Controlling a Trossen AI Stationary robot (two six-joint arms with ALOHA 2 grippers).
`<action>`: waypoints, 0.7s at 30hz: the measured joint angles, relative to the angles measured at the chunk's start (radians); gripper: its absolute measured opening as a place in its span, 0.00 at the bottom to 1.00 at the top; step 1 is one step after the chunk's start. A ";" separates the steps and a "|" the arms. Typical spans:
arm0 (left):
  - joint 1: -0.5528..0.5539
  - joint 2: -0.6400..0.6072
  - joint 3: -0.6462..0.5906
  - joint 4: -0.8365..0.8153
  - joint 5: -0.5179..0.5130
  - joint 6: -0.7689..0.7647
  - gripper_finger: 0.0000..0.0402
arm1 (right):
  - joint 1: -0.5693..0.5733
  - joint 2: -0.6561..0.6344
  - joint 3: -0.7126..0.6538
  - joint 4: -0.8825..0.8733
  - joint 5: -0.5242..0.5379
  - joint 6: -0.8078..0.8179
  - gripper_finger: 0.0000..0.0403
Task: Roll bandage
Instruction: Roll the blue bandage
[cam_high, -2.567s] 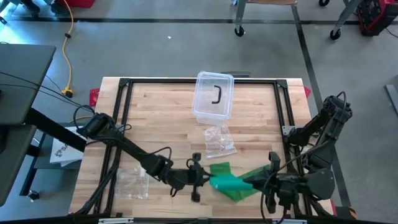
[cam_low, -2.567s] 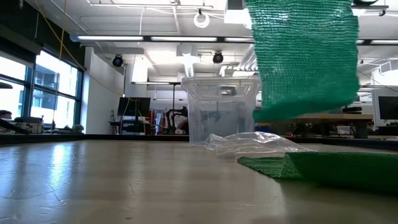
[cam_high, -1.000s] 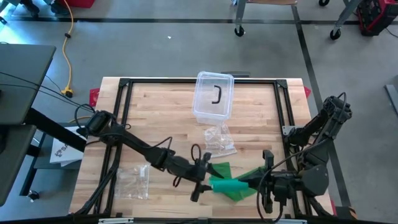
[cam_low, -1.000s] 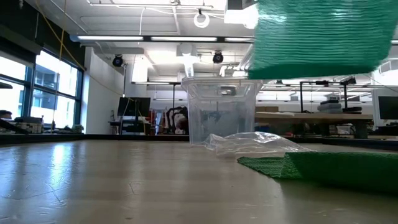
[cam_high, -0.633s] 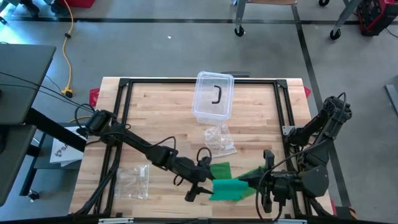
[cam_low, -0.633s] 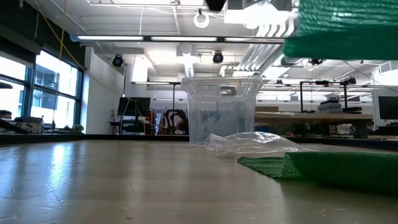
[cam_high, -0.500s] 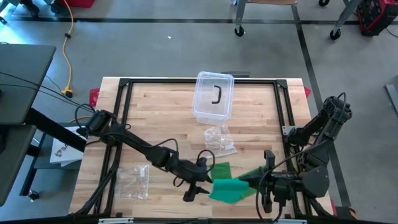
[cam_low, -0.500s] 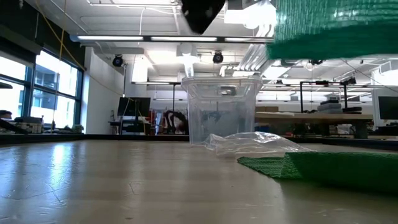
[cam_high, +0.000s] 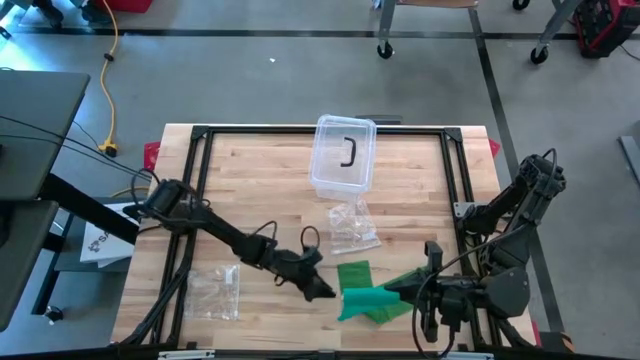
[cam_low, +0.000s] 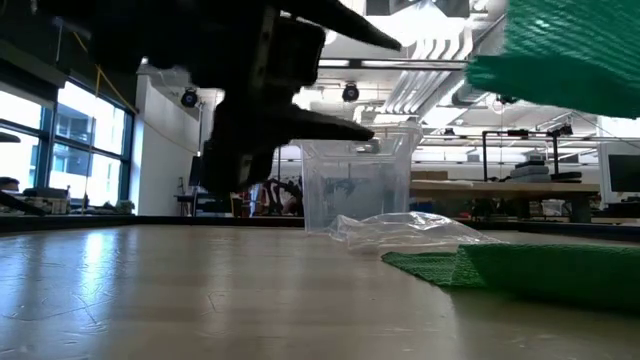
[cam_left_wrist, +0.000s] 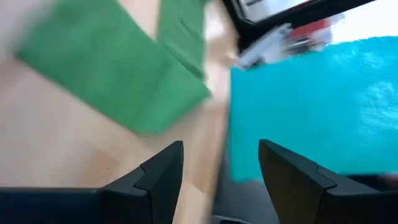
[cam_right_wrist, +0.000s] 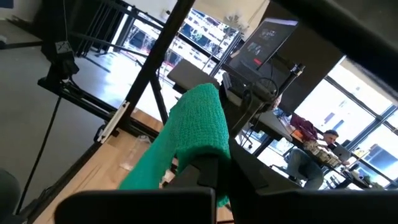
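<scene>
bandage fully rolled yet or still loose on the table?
Not rolled. The right gripper is shut on the loose green bandage, lifted; a separate green cloth lies spread on the table. Left gripper open beside it.

bandage (cam_low: 570, 62) cut off at top/right edge, low view | left wrist view motion-blurred, we can't read details | right gripper (cam_right_wrist: 208, 169) tips hidden behind wrap

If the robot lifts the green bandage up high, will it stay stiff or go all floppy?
Probably floppy: the green bandage sags from the right hand and ends in the air above the table. It looks light, a thin open weave. It likely won't slide much, since the fabric seems rough.
</scene>
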 joint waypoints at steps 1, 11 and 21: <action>-0.009 0.019 -0.011 0.064 0.011 -0.055 0.50 | 0.000 0.000 0.000 0.000 0.000 -0.007 0.01; -0.060 0.128 0.068 0.142 0.014 -0.268 0.50 | -0.009 0.000 0.000 0.034 -0.035 -0.060 0.01; -0.030 0.129 0.131 0.051 0.060 -0.278 0.50 | -0.008 0.000 0.000 0.137 -0.038 -0.213 0.01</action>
